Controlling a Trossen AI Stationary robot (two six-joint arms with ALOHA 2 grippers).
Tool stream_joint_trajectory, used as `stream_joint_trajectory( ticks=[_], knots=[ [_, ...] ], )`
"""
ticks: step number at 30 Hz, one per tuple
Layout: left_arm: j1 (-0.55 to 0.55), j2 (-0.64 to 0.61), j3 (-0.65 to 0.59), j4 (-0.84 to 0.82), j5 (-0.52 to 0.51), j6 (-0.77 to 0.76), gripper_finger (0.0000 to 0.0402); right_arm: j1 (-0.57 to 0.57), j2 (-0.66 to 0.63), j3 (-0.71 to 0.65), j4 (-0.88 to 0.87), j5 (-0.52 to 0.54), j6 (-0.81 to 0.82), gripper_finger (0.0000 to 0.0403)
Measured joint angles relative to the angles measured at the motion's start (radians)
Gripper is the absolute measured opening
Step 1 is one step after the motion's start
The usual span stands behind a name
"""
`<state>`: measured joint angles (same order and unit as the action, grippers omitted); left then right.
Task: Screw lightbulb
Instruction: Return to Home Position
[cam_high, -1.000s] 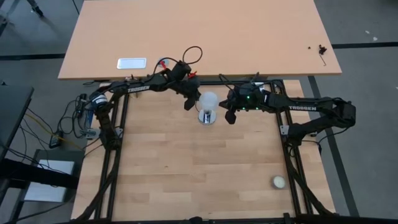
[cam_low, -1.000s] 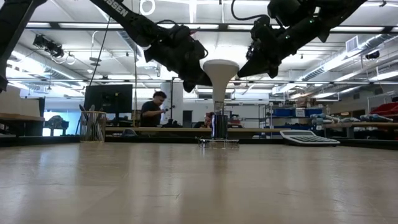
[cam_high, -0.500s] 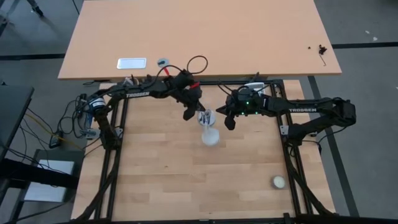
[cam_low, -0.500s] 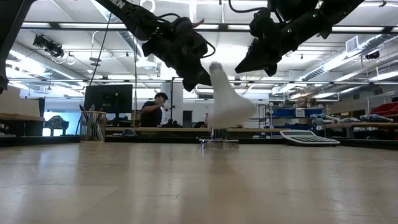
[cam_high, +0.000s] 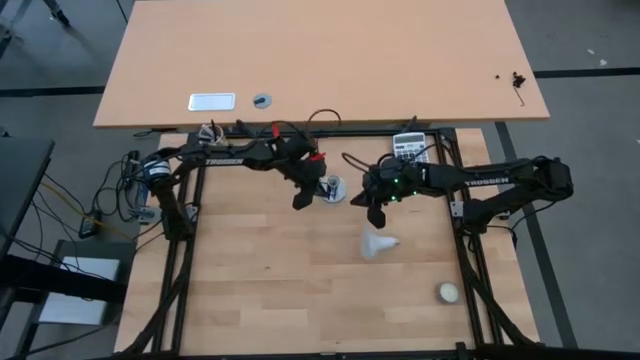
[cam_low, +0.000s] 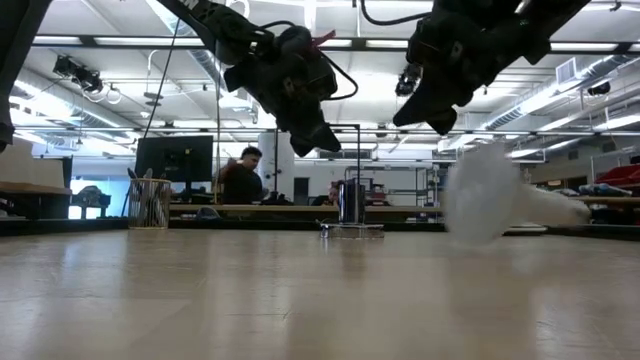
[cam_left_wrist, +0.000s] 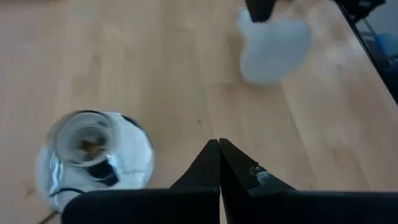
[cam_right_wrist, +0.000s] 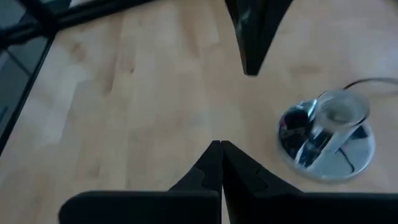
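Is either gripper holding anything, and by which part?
Nothing. Left gripper and right gripper are shut and empty; the lightbulb lies loose on the table.

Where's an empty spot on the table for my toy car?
The wide bare wood left of the lightbulb, down to the near edge, is free. It's crowded at the far side, where the left gripper and right gripper flank the lamp socket.

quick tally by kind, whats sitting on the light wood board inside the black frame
lightbulb: 1
cream ball: 1
silver lamp socket: 1
calculator: 1
pen holder: 1
total: 5
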<state>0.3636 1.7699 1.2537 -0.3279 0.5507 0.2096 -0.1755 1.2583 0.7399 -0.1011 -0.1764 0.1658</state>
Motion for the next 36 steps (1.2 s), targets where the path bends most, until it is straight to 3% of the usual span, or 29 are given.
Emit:
stream_joint_trajectory(
  ticks=[5, 13, 19, 25, 36],
  knots=[
    [-0.037, 0.0, -0.015, -0.006, -0.018, 0.005, 0.0, 0.034, -0.003, 0.003, -0.073, -0.008, 0.0, 0.0031],
    [-0.093, 0.0, -0.059, 0.038, -0.037, -0.001, 0.0, 0.113, -0.008, 0.071, -0.333, -0.008, -0.017, 0.0062],
    [-0.123, 0.001, -0.084, 0.104, -0.049, -0.019, 0.0, 0.188, -0.038, 0.097, -0.491, 0.045, -0.035, 0.0046],
    [-0.143, 0.001, -0.084, 0.154, -0.062, -0.014, 0.0, 0.252, -0.075, 0.097, -0.503, 0.105, -0.043, 0.0007],
    [-0.143, 0.001, -0.084, 0.246, -0.151, -0.007, 0.0, 0.266, -0.132, -0.019, -0.419, 0.109, -0.084, 0.0004]
  ],
)
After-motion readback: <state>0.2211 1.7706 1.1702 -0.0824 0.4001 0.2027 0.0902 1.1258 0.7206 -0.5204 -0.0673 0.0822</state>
